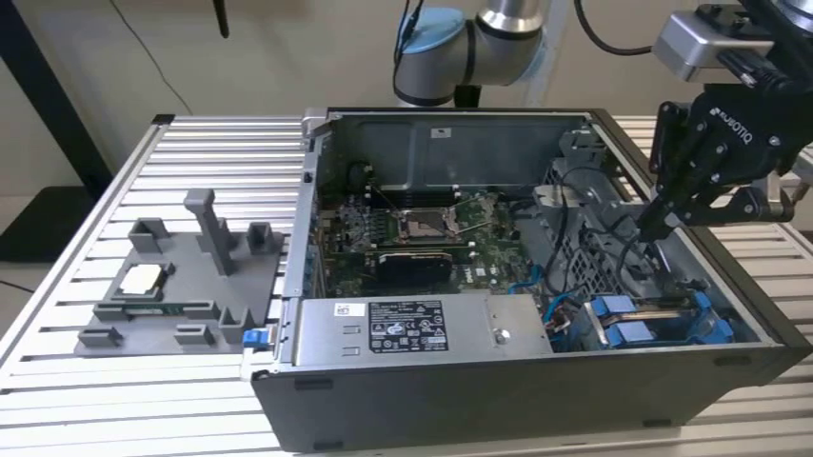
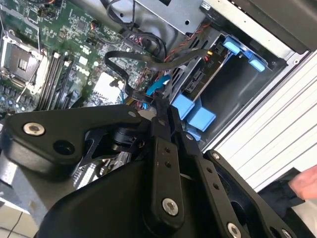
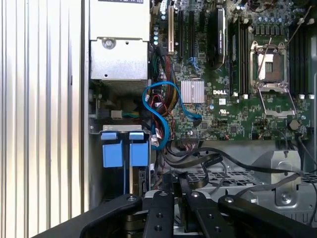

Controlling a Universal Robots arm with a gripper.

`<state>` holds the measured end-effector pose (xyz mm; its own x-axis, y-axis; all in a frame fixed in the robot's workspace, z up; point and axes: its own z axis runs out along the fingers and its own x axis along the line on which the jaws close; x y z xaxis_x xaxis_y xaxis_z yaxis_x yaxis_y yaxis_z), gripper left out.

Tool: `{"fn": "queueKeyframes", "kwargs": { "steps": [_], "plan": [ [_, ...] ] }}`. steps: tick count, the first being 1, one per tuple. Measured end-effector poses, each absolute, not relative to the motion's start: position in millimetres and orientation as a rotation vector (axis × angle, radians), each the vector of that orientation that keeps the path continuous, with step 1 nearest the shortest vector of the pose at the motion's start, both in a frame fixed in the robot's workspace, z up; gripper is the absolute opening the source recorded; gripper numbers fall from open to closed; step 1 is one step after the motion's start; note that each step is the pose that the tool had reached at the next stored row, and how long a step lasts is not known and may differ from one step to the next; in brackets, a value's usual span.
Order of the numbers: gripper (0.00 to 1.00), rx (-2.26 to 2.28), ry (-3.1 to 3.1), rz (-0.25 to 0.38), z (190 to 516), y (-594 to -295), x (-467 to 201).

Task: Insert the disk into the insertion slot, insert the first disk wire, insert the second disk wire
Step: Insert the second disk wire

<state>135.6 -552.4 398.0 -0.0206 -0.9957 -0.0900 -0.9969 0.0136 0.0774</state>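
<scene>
- Gripper (image 1: 657, 227) lowered into open computer case (image 1: 508, 409) on the exterior view's right, above the drive bay; placed there to work at the disk's rear connectors, by judgement.
- Fingers (image 2: 166, 148) drawn close together, apparently pinching the end of a black wire (image 2: 148, 58); grip tight so the plug stays aligned, by judgement.
- Disk (image 1: 631, 333) in its blue carrier already seated in the slot at the near right corner of the case, beside a second blue carrier; blue handle tabs facing outward, easy to pull.
- In the first wrist view, same blue tabs (image 3: 138, 151) just beside the gripper tips, not touching.
- Loose blue cable (image 3: 158, 96) looping between disk bay and motherboard (image 3: 237, 99).
- Power-supply box (image 1: 420, 324) at the near edge, left of the disk bay, carrying a black label and white stickers; print not transcribed.
- Maker's marking on the gripper body and a logo on the motherboard present, not transcribed.
- Grey fixture tray (image 1: 178, 286) on the slatted table (image 1: 76, 400), well left of the case, untouched.
</scene>
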Motion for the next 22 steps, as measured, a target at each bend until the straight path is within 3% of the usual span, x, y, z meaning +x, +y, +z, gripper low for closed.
{"fn": "queueKeyframes", "kwargs": {
  "steps": [22],
  "plan": [
    [0.16,-2.195,2.233,0.115,371,-552,135]
  ]
}}
